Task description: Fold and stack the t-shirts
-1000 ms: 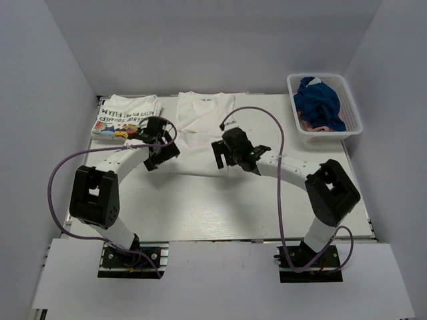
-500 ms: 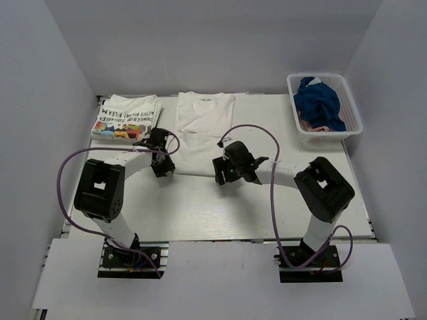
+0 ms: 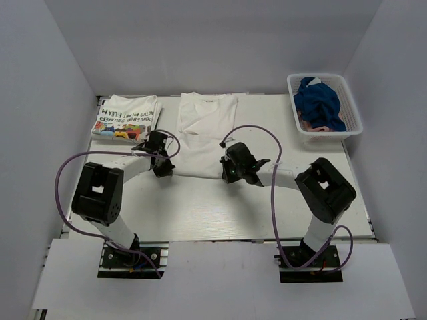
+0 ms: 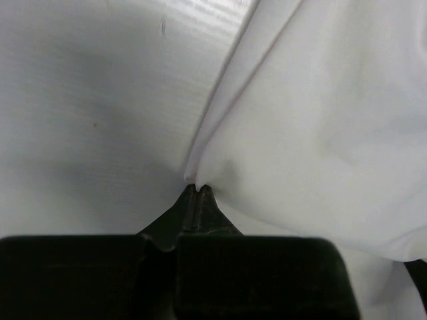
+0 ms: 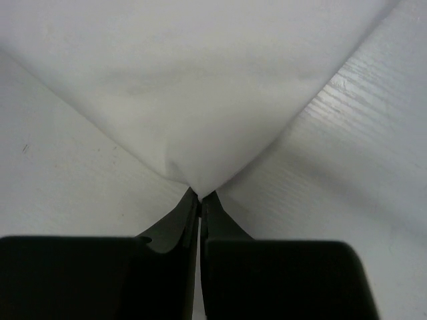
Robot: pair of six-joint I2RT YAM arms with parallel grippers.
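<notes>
A plain-looking white t-shirt [image 3: 203,133] lies lengthwise in the middle of the table, collar at the far end. My left gripper [image 3: 164,171] is shut on its near left corner; the left wrist view shows the cloth [image 4: 313,120] pinched at the fingertips [image 4: 198,187]. My right gripper [image 3: 228,175] is shut on the near right corner, where the hem [image 5: 200,127] comes to a point between the fingertips [image 5: 200,195]. A second t-shirt [image 3: 125,117], folded, with black lettering and a multicolour graphic, rests at the far left.
A white mesh basket [image 3: 352,124] holding a blue garment [image 3: 319,101] stands at the far right corner. The white table [image 3: 220,207] ends at grey walls on the left, back and right. Purple cables loop off both arms.
Both grippers came down toward the near edge of the shirt and closed on its two near corners. The shirt's near hem is now pinched at both corners.
</notes>
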